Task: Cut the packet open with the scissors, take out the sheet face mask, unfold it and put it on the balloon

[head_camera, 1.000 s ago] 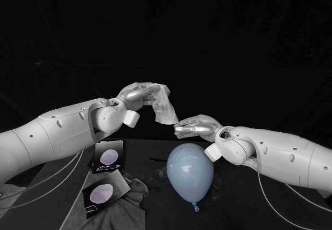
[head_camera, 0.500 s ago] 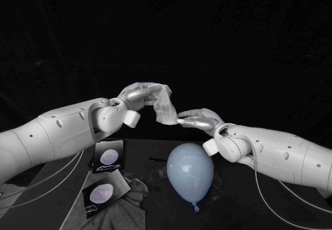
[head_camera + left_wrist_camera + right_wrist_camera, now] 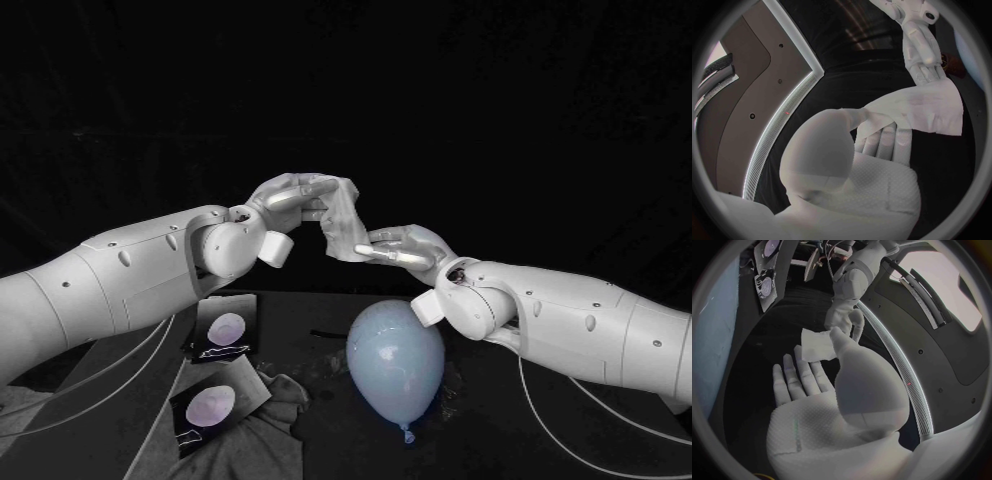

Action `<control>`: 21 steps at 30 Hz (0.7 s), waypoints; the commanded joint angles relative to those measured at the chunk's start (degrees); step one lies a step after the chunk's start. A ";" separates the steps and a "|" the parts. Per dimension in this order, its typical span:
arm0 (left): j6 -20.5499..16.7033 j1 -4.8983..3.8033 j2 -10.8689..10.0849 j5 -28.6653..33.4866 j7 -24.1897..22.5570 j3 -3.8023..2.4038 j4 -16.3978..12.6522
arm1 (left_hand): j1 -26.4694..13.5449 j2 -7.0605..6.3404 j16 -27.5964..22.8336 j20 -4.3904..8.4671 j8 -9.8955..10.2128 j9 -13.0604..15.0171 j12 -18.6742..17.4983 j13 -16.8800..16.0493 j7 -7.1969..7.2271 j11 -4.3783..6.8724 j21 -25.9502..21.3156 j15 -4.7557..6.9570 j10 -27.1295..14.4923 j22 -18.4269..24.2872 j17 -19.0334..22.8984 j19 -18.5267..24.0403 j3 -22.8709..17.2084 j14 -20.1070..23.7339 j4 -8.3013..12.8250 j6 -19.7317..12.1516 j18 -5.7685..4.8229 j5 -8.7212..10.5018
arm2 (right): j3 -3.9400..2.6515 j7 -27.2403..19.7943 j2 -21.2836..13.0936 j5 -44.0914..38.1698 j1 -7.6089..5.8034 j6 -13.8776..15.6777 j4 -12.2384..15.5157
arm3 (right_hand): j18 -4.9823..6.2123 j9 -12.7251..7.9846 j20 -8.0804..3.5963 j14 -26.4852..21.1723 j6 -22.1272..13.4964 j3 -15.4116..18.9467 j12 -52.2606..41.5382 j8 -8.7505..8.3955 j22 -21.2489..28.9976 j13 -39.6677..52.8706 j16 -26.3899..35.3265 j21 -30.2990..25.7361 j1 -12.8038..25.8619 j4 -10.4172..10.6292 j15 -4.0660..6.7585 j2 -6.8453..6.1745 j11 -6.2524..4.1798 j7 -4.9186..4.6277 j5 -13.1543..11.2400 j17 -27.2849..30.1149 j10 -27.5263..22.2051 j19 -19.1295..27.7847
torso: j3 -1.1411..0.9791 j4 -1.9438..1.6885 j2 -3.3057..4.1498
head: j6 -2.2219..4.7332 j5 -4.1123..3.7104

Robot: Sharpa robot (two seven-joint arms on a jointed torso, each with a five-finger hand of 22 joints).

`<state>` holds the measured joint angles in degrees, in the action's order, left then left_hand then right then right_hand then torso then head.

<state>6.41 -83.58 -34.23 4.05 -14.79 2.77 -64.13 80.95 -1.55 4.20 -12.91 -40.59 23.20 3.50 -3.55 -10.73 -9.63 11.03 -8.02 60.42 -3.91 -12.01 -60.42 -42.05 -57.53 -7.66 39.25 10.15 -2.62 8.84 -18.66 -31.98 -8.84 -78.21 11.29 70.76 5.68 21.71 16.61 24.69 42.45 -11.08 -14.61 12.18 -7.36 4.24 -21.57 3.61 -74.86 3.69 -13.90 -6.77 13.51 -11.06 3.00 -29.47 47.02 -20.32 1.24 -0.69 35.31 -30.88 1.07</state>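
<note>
Both arms are raised over the table (image 3: 310, 310) and meet in the middle, elbows out. The left hand (image 3: 296, 195) is the higher one, fingers curled round the top of the mask (image 3: 343, 225), which the left wrist view shows draped over its fingers with the thumb closed across it. The right hand (image 3: 407, 248) sits just below and beside it, thumb and a finger pinching the mask's lower edge while its other fingers lie stretched out. The mask is a thin white sheet, soft and creased, partly folded, hanging in the air between the two hands. Straight under them, well apart from the mask, lies the balloon (image 3: 394, 362), pale blue, smooth and egg-shaped, its knot pointing toward the robot. Off by the left arm there are two flat dark packets (image 3: 228, 328), each printed with a pale oval; the nearer one rests on a crumpled grey cloth (image 3: 267, 425)
</note>
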 commanded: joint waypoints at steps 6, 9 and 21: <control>0.84 -0.14 0.13 0.25 -0.24 -0.08 0.01 | -0.22 0.55 -0.05 0.05 -0.25 7.27 0.16 -0.08 -1.42 -0.12 0.15 0.21 0.13 0.03 0.06 -0.34 -0.24 0.17 0.03 0.02 0.44 -0.17 | -0.36 -3.06 0.38 5.29 -0.13 -2.69 0.28 | 1.13 0.04 0.20 2.19 2.52 1.07 -1.16 0.74 -0.41 -0.25 -1.35 0.25 -1.41 0.01 0.61 2.05 -0.36 -0.44 -0.25 -0.40 2.57 -1.70 | 0.00 -0.01 0.03 | 0.10 0.00; 0.81 -0.15 0.10 0.25 -0.22 -0.08 0.00 | -0.22 0.55 -0.05 0.05 -0.25 7.27 0.16 -0.08 -1.42 -0.12 0.15 0.21 0.13 0.03 0.06 -0.34 -0.24 0.17 0.03 0.02 0.44 -0.17 | -0.55 -3.67 0.55 6.04 -0.15 -2.35 0.24 | 1.55 -0.12 0.17 3.53 3.60 -0.71 -1.62 0.86 -0.75 -0.27 -2.02 0.66 -4.66 -1.23 1.13 4.31 -1.06 0.35 -0.16 -0.54 3.98 -2.98 | 0.00 -0.02 0.03 | 0.17 -0.09; 0.73 -0.15 0.20 0.25 -0.26 -0.08 0.03 | -0.28 0.54 -0.03 0.06 -0.33 7.33 0.18 -0.08 -1.43 -0.10 0.11 0.22 0.20 0.05 0.06 -0.35 -0.24 0.13 0.01 0.03 0.43 -0.17 | -0.77 -3.42 1.41 6.50 -0.18 -1.74 -0.56 | 3.42 -1.51 0.24 7.75 8.40 -11.65 -0.93 0.65 -1.10 -0.60 -3.18 1.29 -8.49 -4.22 3.10 6.93 -3.66 -0.71 -0.21 -0.28 9.60 -5.09 | 0.04 0.04 0.00 | 0.07 0.08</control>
<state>6.42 -83.59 -34.17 4.03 -14.63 2.78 -64.05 80.63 -1.62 4.20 -12.91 -40.61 23.22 3.50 -3.54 -10.66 -9.63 11.03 -8.02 60.42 -3.92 -12.02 -60.41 -42.04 -57.53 -7.66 39.15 10.11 -2.51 8.14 -21.08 -30.69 -3.01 -78.33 10.19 70.25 7.96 20.28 16.81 32.18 50.69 -22.55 -15.80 12.85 -8.39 3.58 -24.64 4.76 -83.18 -0.49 -10.71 0.37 9.93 -11.76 3.00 -29.83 56.52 -25.11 1.26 -0.68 35.34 -30.81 1.13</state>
